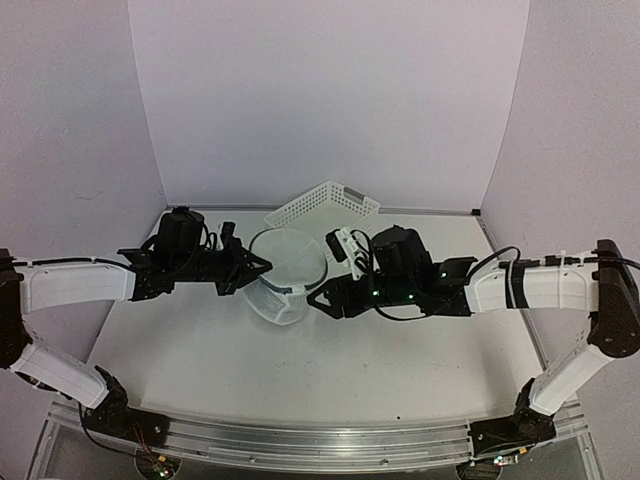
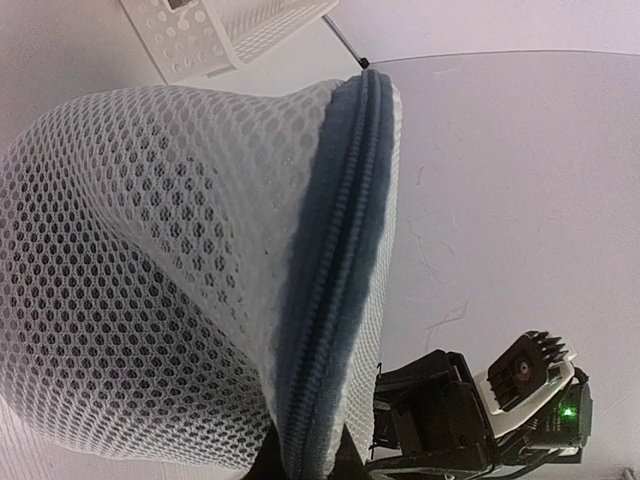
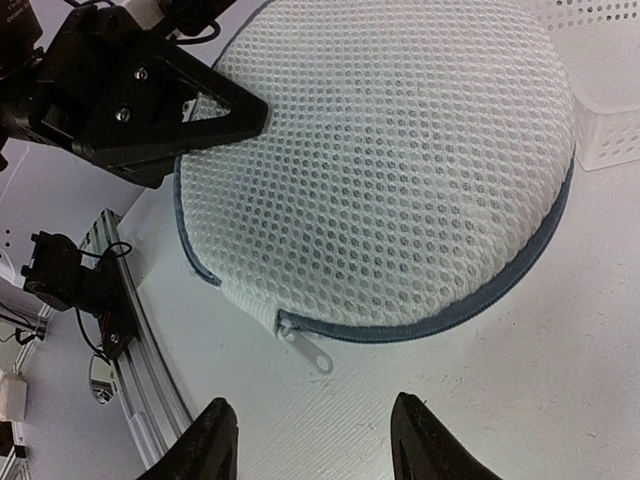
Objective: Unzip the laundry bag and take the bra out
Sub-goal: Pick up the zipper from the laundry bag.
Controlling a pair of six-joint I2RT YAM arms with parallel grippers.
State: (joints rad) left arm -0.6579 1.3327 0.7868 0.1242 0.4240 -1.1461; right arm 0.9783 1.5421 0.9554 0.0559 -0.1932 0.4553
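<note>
The laundry bag (image 1: 285,272) is a white mesh cylinder with a blue-grey zipped rim, held up over mid-table. My left gripper (image 1: 262,266) is shut on its rim; in the left wrist view the zipper seam (image 2: 335,250) runs down between the fingers (image 2: 305,468). My right gripper (image 1: 318,298) is open and empty, just to the right of the bag. In the right wrist view its fingertips (image 3: 215,425) straddle bare table below the white zipper pull (image 3: 308,348), which lies flat and closed at the bag's (image 3: 380,150) edge. The bra is not visible.
A white perforated plastic basket (image 1: 322,207) stands tilted behind the bag, also in the left wrist view (image 2: 215,35) and right wrist view (image 3: 600,90). A metal rail (image 1: 300,445) runs along the table's near edge. Walls close in left, right and back.
</note>
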